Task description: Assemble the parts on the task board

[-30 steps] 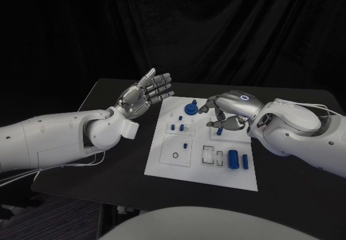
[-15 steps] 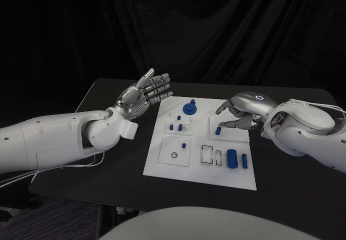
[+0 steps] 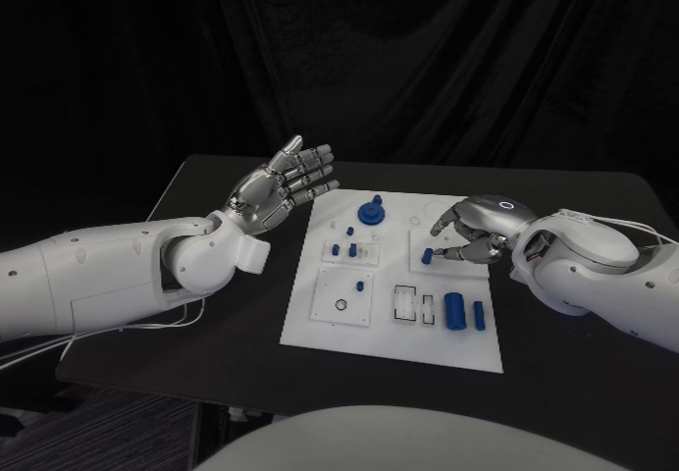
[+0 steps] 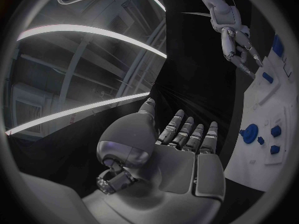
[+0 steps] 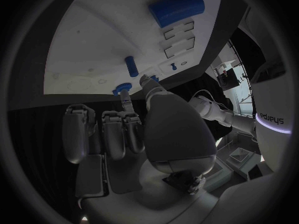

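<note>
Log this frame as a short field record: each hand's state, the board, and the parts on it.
left hand: raised beside the board, fingers spread, holding nothing
right hand: low over the board's right side, fingertips at a small blue peg; grip unclear
task board: flat on the black table
other parts: blue knob at far edge, large blue cylinder lying near right

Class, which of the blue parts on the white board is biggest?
The thick blue cylinder lying on the task board near its front right; the other blue parts are slimmer pegs or a knob.

The head camera looks down on the task board, which both close wrist cameras share from opposite sides.
</note>
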`<control>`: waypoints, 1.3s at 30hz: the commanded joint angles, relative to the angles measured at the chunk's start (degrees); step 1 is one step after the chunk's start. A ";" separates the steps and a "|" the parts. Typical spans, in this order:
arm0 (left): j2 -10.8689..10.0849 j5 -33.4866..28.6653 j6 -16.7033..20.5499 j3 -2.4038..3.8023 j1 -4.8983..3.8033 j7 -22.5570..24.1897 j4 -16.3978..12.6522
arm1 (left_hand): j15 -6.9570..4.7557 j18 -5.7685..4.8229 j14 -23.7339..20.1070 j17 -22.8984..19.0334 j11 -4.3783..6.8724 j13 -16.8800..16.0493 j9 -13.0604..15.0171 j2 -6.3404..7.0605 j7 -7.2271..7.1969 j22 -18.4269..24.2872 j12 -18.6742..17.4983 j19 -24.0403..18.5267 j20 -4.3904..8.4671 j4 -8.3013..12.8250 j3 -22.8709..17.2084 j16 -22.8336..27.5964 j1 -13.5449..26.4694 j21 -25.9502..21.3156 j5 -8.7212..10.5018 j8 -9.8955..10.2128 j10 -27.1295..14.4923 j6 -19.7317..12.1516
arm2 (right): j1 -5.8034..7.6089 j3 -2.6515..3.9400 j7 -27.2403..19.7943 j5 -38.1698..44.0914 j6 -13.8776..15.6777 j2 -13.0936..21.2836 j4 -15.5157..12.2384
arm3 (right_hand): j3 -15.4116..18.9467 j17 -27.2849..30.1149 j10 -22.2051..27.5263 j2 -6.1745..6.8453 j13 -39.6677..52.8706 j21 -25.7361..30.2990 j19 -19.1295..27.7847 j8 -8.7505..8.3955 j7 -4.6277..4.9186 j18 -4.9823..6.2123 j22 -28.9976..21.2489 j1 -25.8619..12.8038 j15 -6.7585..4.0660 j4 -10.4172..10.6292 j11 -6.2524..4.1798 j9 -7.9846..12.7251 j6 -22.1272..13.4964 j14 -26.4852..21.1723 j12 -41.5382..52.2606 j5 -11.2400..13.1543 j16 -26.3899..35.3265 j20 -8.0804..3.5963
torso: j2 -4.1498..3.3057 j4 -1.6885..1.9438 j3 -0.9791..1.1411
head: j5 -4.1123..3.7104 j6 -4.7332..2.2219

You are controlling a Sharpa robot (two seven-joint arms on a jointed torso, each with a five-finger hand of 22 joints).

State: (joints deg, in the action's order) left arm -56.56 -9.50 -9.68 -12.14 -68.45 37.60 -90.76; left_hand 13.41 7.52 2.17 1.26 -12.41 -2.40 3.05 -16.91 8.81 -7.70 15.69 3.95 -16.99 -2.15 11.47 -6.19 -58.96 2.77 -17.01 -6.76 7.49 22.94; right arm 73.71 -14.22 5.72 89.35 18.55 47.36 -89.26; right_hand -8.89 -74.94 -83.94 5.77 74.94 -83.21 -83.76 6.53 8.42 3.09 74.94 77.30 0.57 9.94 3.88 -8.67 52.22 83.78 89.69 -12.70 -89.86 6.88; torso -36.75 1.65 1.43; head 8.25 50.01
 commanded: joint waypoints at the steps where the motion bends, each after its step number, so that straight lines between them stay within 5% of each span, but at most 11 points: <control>1: 0.11 -0.10 -1.08 0.04 0.11 0.26 0.01 | 0.36 -0.63 0.09 0.06 -0.04 -0.05 0.09 0.04 4.74 0.04 0.28 0.31 0.12 0.04 -0.38 -0.26 -0.74 0.15 -0.17 -0.21 0.08 0.37 | -0.39 0.04 1.00 -0.09 1.34 -0.43 0.80 | -0.39 -15.06 -6.06 -0.54 15.06 -0.20 -1.14 -0.26 0.01 -1.08 12.21 0.09 0.17 0.03 0.18 0.06 0.25 6.22 0.31 -0.54 -0.14 0.08 | 0.06 -0.06 0.00 | 0.16 -0.01; 26: -0.15 -0.10 -1.04 0.04 0.14 -0.27 -0.09 | 0.50 -0.77 0.34 0.18 -0.22 -0.09 0.12 0.13 4.86 0.31 0.69 0.07 0.14 -0.07 -1.20 -0.94 -1.20 0.00 -1.16 -0.47 0.18 0.51 | -3.25 0.04 -2.18 -0.71 0.76 -3.61 5.02 | -1.21 -15.06 -6.06 -1.13 15.06 1.41 0.10 -0.26 -0.07 -0.59 11.64 1.08 0.08 -1.03 0.15 0.05 0.75 6.22 0.31 -0.42 -0.14 0.01 | 0.05 -0.02 -0.09 | 0.11 -0.01; 39: 0.04 -0.10 -0.52 0.04 0.19 -0.93 0.06 | 0.53 -0.81 0.48 0.22 -0.28 -0.11 0.14 0.19 4.90 0.36 1.05 0.05 0.16 0.37 -2.02 -1.36 -1.94 -0.01 -3.03 -0.74 0.28 0.59 | -3.53 0.05 -3.05 -0.73 0.59 -4.65 5.94 | -3.17 -15.06 -6.06 -1.82 15.06 1.63 0.12 1.15 -0.58 -0.56 11.67 2.78 -0.10 -3.17 -0.05 -0.74 4.29 6.22 0.31 -4.14 -0.14 -0.13 | 0.02 -0.02 -0.02 | -0.02 -0.01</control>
State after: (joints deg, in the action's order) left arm -56.61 -9.57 -9.89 -12.14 -68.40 36.50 -90.66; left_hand 13.75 7.52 2.50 1.39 -12.41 -2.44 3.15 -16.74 8.60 -7.39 16.49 3.94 -16.99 -1.81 9.75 -7.37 -60.44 2.77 -19.79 -7.18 7.49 23.15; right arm 70.34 -14.21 3.17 88.59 18.64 42.69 -83.36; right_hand -11.97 -74.92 -83.94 3.94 74.92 -81.57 -83.75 7.48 7.87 3.11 74.92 79.77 0.57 6.86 3.89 -9.33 56.20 83.78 89.69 -16.65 -89.86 6.87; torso -36.75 1.65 1.40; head 8.20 50.00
